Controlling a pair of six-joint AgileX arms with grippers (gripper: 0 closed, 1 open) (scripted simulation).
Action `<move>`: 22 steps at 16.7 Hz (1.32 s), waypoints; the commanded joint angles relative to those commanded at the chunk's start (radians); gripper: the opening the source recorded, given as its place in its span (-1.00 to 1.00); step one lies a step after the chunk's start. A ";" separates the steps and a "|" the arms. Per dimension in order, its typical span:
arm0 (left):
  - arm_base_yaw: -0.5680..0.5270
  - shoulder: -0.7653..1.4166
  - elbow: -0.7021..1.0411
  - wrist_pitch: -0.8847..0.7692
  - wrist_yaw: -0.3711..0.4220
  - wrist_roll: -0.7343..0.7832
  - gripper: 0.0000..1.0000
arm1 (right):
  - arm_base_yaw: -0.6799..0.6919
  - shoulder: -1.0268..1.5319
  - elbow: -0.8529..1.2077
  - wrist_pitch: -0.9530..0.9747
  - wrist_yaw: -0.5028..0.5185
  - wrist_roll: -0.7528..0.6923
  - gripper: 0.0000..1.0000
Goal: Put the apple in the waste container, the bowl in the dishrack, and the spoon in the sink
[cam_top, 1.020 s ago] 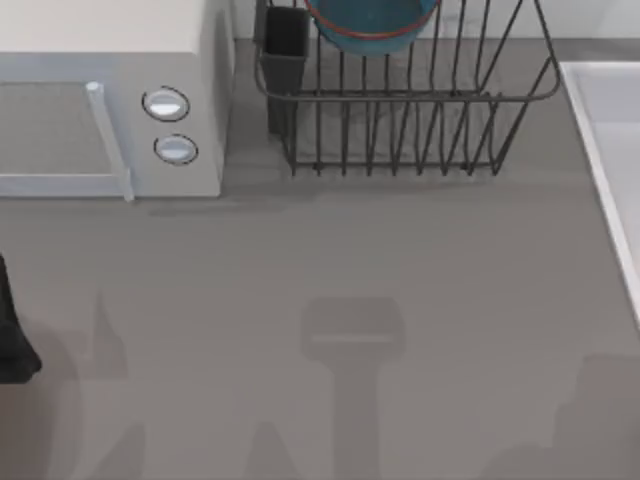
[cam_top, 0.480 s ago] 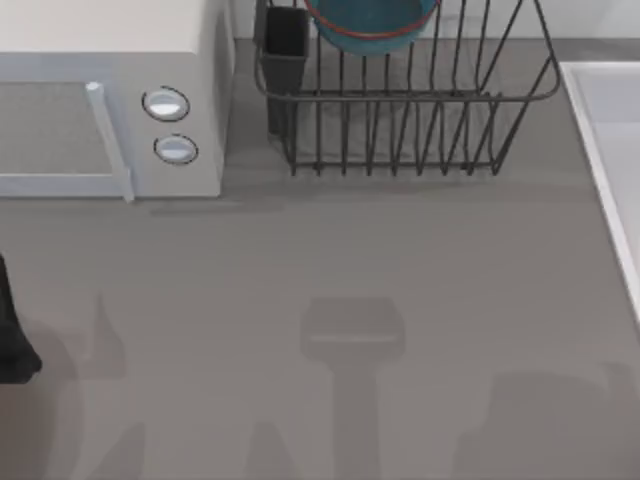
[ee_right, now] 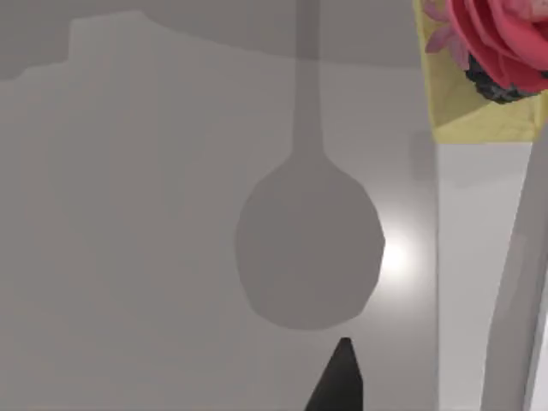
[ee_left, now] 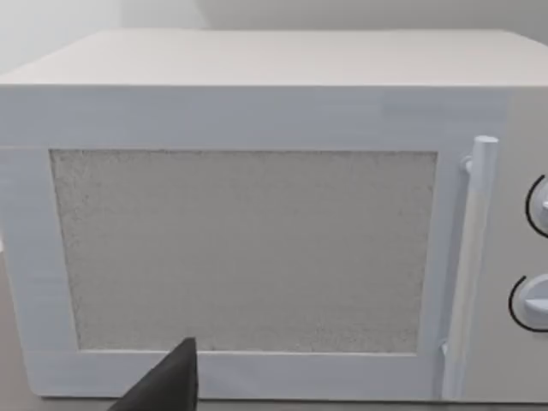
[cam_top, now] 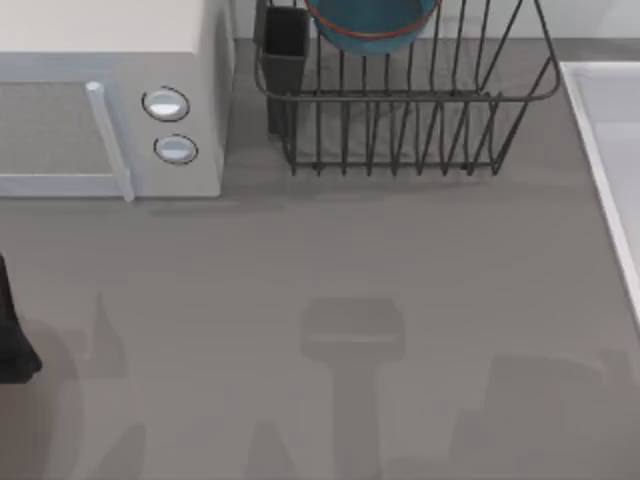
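**Desk:** What did the top view give us?

**Photographer:** The bowl (cam_top: 372, 25) sat in the dishrack (cam_top: 400, 130), far ahead of both arms. The left arm (cam_top: 10, 345) was parked at the table's (cam_top: 330, 250) left edge. The only change was a shadow (cam_top: 545, 410) on the right. A second before, it hugged the edge near the sink (cam_top: 600, 120), and by this moment it had spread inward across the table. I read that as the right arm shifting above. Nothing else had moved.

**Desk:** And the left wrist view?

**Photographer:** The left gripper (ee_left: 171, 381) faced the microwave (ee_left: 248, 248), close ahead of it. Released or clenched, I could not tell.

**Desk:** And the right wrist?

**Photographer:** A spoon-like shadow, flat grey, appeared to lie on the table just ahead of the right gripper (ee_right: 341, 381), apart from it. Its grip state could not be told either. A yellow pad with a pink flower (ee_right: 492, 51) lay farther off.

**Desk:** Meaning?

**Photographer:** The bowl step looked done.
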 joint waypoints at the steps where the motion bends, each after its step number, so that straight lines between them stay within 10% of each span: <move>1: 0.000 0.000 0.000 0.000 0.000 0.000 1.00 | 0.004 0.038 0.043 -0.016 0.000 0.000 -1.00; 15: 0.000 0.000 0.000 0.000 0.000 0.000 1.00 | 0.127 0.960 1.349 -0.378 0.003 0.116 -1.00; 22: 0.000 0.000 0.000 0.000 0.000 0.000 1.00 | 0.167 1.181 1.656 -0.443 0.005 0.191 -1.00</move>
